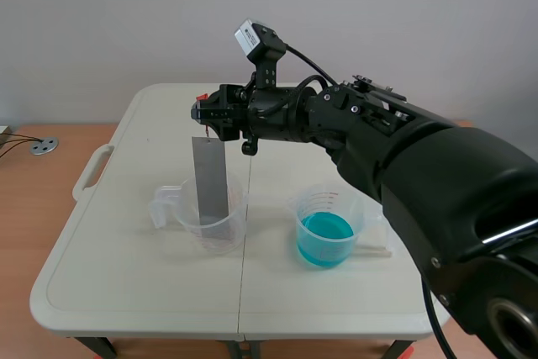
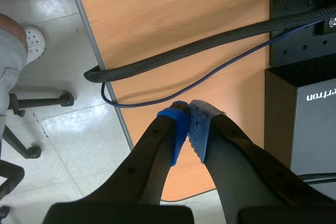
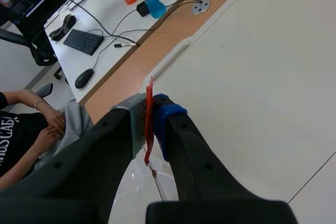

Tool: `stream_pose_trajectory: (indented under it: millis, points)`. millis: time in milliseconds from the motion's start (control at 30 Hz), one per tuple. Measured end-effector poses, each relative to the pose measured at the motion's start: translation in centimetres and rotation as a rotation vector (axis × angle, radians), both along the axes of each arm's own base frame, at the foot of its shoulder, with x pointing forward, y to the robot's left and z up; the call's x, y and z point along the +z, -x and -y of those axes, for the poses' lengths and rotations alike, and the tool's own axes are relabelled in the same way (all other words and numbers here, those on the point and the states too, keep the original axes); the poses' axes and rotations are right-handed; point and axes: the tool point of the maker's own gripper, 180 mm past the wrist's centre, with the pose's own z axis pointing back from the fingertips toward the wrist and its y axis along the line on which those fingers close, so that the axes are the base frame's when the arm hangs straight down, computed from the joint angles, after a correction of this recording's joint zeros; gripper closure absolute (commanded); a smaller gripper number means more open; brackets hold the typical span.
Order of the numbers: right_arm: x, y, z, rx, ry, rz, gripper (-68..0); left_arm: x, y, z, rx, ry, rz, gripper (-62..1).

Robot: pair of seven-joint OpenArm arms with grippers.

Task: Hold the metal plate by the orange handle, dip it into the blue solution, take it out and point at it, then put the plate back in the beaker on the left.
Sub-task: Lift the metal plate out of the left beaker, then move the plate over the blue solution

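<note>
In the scene view the right arm reaches across the table, and my right gripper (image 1: 202, 113) is shut on the orange handle (image 1: 202, 98) of the grey metal plate (image 1: 210, 178). The plate hangs upright with its lower end inside the clear beaker on the left (image 1: 210, 218). A second beaker holds the blue solution (image 1: 324, 237) to the right. In the right wrist view the orange handle (image 3: 149, 116) is pinched between the pads of the right gripper (image 3: 150, 109). My left gripper (image 2: 188, 124) is shut on nothing, off the table over a wooden desk (image 2: 173, 19).
The white folding table (image 1: 126, 275) has a carry handle (image 1: 91, 172) at its left edge. In the left wrist view, black cables (image 2: 210, 45) cross the desk beside a grey box (image 2: 310, 124). A seated person (image 3: 31, 129) and a desk with a keyboard (image 3: 83, 41) lie beyond the table.
</note>
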Motion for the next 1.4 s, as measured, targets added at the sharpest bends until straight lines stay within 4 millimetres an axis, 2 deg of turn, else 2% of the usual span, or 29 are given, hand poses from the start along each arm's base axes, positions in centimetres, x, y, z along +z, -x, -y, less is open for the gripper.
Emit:
stream_pose_trajectory:
  millis: [233, 833, 1167, 1300, 1400]
  points:
    - [1.0, 0.7, -0.5, 0.047, -0.052, 0.018, -1.1, 0.0, 0.0, 0.0, 0.0, 0.0, 0.0, -3.1]
    - [1.1, 0.8, -0.7, 0.053, -0.042, 0.023, -1.1, 0.0, -0.2, 0.0, 0.0, 0.0, 0.005, -3.2]
    - [2.1, 3.4, -2.7, 0.149, -0.012, 0.074, -1.1, 0.0, -0.3, 0.0, 0.0, 0.001, 0.008, -3.1]
    - [2.0, 4.7, -2.9, 0.177, 0.01, 0.081, -1.1, 0.0, -0.4, 0.0, 0.001, 0.002, 0.012, -3.2]
    - [2.8, 5.1, -2.4, 0.176, 0.009, 0.118, -1.1, 0.0, -0.5, 0.1, -0.001, 0.003, 0.015, -3.1]
